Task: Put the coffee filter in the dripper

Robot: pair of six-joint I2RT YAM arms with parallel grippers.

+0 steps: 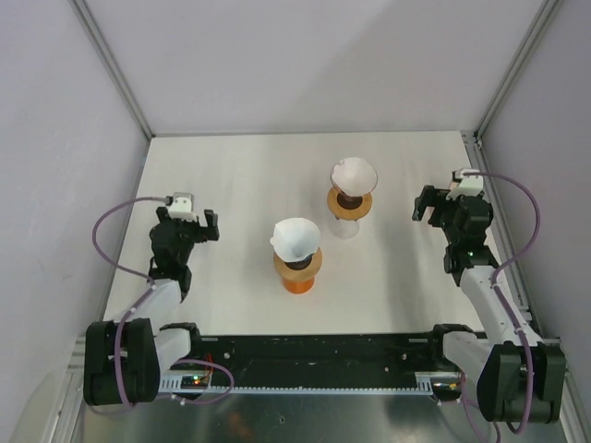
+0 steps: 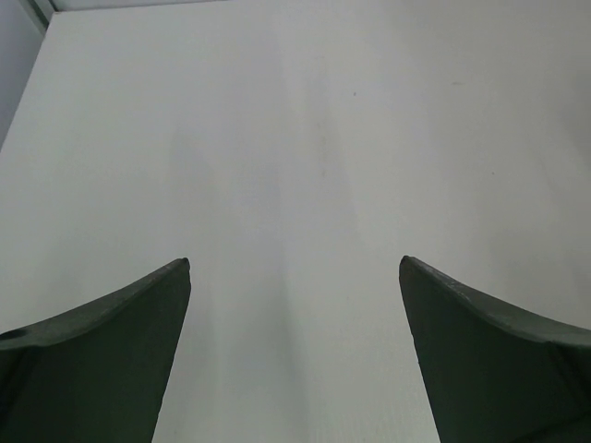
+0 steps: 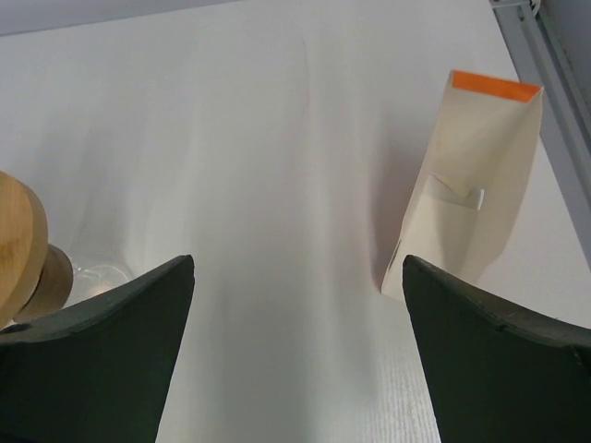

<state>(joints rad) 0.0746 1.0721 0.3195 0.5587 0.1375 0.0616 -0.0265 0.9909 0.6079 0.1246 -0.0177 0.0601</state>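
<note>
Two drippers stand mid-table. The near one (image 1: pixel 297 269) has an orange base and a white paper filter (image 1: pixel 295 238) sitting in its top. The far one (image 1: pixel 351 205) has a wooden collar on clear glass and also has a white filter (image 1: pixel 354 173) in its top. Its wooden collar (image 3: pixel 18 249) shows at the left edge of the right wrist view. My left gripper (image 1: pixel 187 222) is open and empty, left of the near dripper, over bare table (image 2: pixel 295 263). My right gripper (image 1: pixel 434 205) is open and empty, right of the far dripper (image 3: pixel 298 260).
A cream paper packet (image 3: pixel 471 185) with an orange top strip stands just ahead and right of my right gripper, near the table's right rail (image 3: pixel 545 55). White walls enclose the table at the back and sides.
</note>
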